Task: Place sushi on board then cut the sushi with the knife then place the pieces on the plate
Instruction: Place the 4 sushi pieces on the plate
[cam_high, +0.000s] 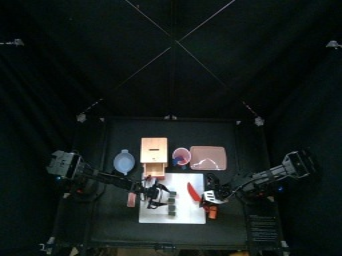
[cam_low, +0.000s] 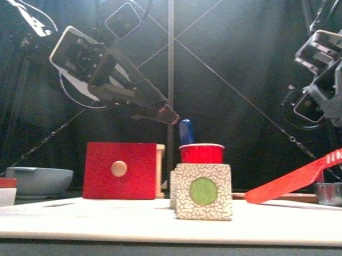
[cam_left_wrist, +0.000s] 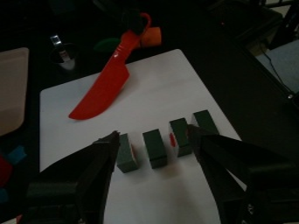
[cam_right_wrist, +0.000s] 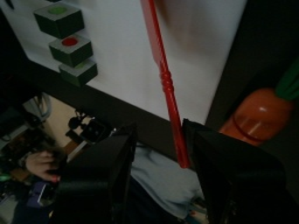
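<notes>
The sushi roll (cam_high: 170, 197) lies on the white cutting board (cam_high: 187, 213), split into several dark green blocks (cam_left_wrist: 158, 147) that stand close together in a row. My left gripper (cam_left_wrist: 158, 140) hangs open over them, both jaws at the left side of the row; in the front view the left gripper (cam_low: 160, 112) is well above the sushi roll (cam_low: 201, 192). My right gripper (cam_right_wrist: 163, 129) is open around the handle of the red knife (cam_right_wrist: 162, 66). The red knife (cam_low: 297, 179) slopes down toward the board, its blade (cam_left_wrist: 103, 90) lying right of the blocks and apart from them.
Behind the board stand the wooden box (cam_high: 152, 155), the red cup (cam_high: 181, 155) with the blue knife (cam_low: 186, 130), and the pink tray (cam_high: 210, 158). The blue-grey bowl (cam_high: 123, 162) sits at the back left. An orange carrot toy (cam_right_wrist: 260, 115) lies off the board's edge near my right gripper.
</notes>
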